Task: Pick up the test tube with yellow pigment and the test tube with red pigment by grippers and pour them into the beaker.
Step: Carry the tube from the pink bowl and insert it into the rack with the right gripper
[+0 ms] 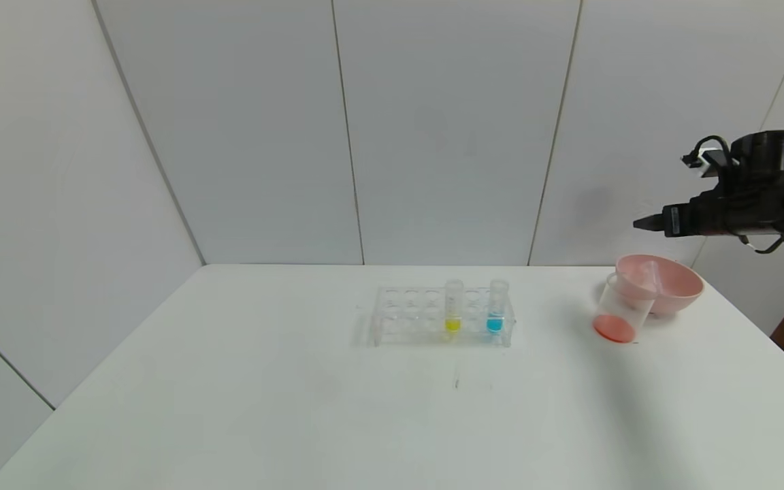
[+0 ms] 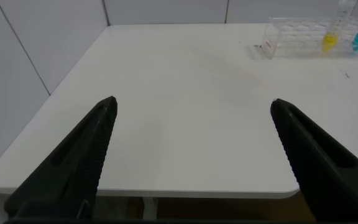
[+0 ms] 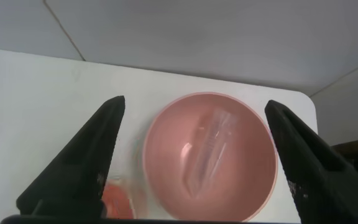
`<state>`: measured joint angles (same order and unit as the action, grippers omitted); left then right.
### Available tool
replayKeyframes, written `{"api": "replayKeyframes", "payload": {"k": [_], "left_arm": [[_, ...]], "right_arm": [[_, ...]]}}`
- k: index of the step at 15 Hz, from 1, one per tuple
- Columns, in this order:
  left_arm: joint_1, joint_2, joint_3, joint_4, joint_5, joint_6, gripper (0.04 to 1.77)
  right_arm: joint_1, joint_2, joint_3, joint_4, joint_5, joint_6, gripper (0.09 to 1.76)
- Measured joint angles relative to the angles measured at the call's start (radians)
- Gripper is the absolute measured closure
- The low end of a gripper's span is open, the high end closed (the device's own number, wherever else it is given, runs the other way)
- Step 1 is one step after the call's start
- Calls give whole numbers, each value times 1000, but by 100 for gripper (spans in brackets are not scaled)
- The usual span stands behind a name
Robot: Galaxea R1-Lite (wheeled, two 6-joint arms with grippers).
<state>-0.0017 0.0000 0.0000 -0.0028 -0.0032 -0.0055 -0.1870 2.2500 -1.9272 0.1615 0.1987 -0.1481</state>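
A clear rack [image 1: 443,317] stands mid-table, holding the yellow-tipped tube [image 1: 453,305] and a blue-tipped tube [image 1: 496,305] upright, side by side. Near the far right corner sits a pink bowl [image 1: 676,284] with an empty clear tube [image 1: 645,275] lying inside. The beaker [image 1: 622,309], orange-red liquid at its bottom, touches the bowl's left side. The right gripper [image 1: 644,222] hangs above the bowl.
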Motion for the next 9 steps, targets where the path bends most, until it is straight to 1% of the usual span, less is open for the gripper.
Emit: {"api": "replayKeyframes", "payload": {"k": [3,6,8,9], "left_arm": [[0,0,0,0,0,0,5],[0,0,0,0,0,0,5],[0,0,0,0,0,0,5],[0,0,0,0,0,0,5]], "right_arm": [[30,-116,136,-39,-2,20,20],[84,-252,350,-176,-3,39,18],[139,-344,509,-277,-8,50,17],[177,-387,582,-329,-25,58,17]]}}
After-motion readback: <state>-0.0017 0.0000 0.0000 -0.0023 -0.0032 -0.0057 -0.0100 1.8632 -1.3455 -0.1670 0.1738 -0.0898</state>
